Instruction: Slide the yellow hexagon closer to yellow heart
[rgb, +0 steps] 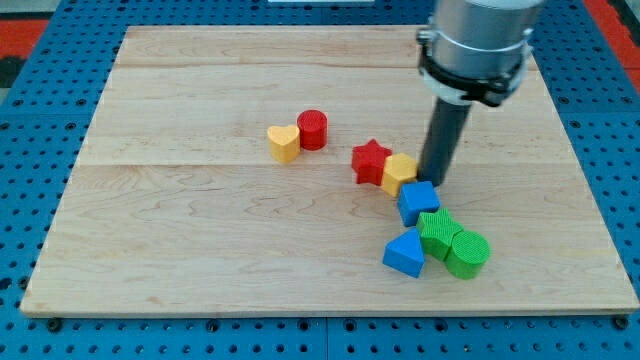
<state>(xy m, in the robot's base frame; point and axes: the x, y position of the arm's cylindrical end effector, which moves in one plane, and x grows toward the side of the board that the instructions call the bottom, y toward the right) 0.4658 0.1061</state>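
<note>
The yellow hexagon (399, 172) lies right of the board's middle, touching the red star (370, 161) on its left. The yellow heart (283, 142) sits further to the view's left, next to the red cylinder (312, 130). My tip (434, 180) is down at the hexagon's right side, touching or nearly touching it, just above the blue cube (418, 202).
Below the blue cube lie a green block (437, 234), a green cylinder (466, 253) and a blue triangular block (404, 252) in a tight group. The wooden board (200, 250) rests on a blue pegboard table.
</note>
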